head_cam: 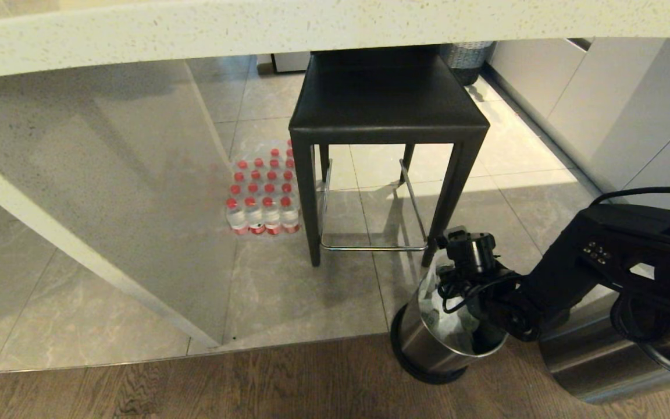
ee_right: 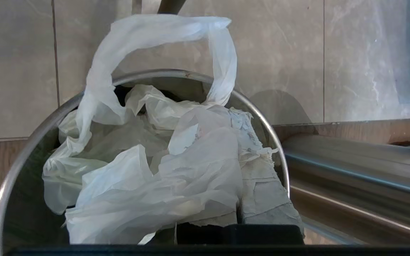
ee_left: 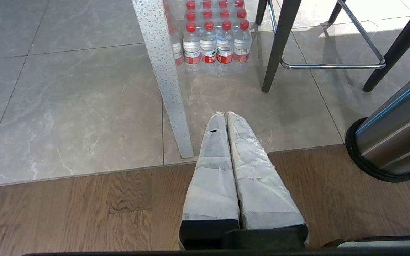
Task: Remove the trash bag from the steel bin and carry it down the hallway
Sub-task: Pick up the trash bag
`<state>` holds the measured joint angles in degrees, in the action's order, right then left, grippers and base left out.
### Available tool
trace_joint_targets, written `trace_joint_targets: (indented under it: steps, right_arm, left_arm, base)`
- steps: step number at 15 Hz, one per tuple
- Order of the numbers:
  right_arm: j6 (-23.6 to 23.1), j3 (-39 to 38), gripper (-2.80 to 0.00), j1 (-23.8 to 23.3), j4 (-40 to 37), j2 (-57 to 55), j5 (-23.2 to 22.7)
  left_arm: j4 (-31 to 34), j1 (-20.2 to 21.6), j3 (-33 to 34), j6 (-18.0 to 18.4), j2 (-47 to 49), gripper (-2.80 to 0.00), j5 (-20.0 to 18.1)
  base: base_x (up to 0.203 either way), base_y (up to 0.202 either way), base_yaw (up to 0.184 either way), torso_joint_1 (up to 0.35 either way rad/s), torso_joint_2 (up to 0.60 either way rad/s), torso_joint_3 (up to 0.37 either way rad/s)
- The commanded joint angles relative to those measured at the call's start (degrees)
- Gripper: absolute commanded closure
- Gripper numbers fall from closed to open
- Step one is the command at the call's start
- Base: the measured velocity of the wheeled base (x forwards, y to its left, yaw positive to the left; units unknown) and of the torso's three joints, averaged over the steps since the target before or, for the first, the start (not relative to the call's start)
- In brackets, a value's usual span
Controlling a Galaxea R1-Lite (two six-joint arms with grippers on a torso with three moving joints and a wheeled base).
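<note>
At lower right of the head view, the right gripper (ee_right: 238,199) is clamped on the trash bag (ee_right: 162,167), still inside the upright steel bin (head_cam: 428,343); lifting out and the hallway carry remain.

Grey marble tiles (head_cam: 50,291), wood floor (head_cam: 195,384), black stool (head_cam: 387,99).

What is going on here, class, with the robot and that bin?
The right gripper is down in the mouth of the steel bin, shut on the trash bag. The bag is still inside the bin, with one handle loop standing up above the rim. The bin sits upright at the edge of the wooden floor, beside a black stool. The left gripper hangs shut and empty over the floor, away from the work. A pack of bottles stands on the tiles.
</note>
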<state>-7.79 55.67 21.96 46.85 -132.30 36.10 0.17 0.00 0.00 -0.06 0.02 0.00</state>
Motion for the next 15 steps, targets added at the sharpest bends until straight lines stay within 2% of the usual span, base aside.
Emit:
trace_joint_targets:
  steps: [1, 3, 4, 10, 15]
  right_arm:
    - [-0.1, 0.0, 0.00, 0.1, 0.3, -0.1, 0.2]
    - [0.0, 0.0, 0.00, 0.1, 0.4, -0.3, 0.0]
    - [-0.1, 0.2, -2.80, 0.0, 0.5, -0.3, -0.2]
    - [0.3, 0.5, -2.80, -0.9, 2.8, -1.5, -0.5]
    - [0.2, 5.1, -2.80, -2.7, 3.6, -4.2, -2.4]
  left_arm:
    - [0.0, 0.0, 0.0, 0.0, 0.0, 0.00, 0.0]
    - [0.0, 0.0, 0.0, 0.0, 0.0, 0.00, 0.0]
    - [0.0, 0.0, 0.0, 0.0, 0.0, 0.00, 0.0]
    - [0.0, 0.0, 0.0, 0.0, 0.0, 0.00, 0.0]
    - [0.0, 0.0, 0.0, 0.0, 0.0, 0.00, 0.0]
  base:
    - [0.000, 0.000, 0.000, 0.000, 0.00, 0.000]
    - [0.000, 0.000, 0.000, 0.000, 0.00, 0.000]
    - [0.000, 0.000, 0.000, 0.000, 0.00, 0.000]
    - [0.000, 0.000, 0.000, 0.000, 0.00, 0.000]
    - [0.000, 0.000, 0.000, 0.000, 0.00, 0.000]
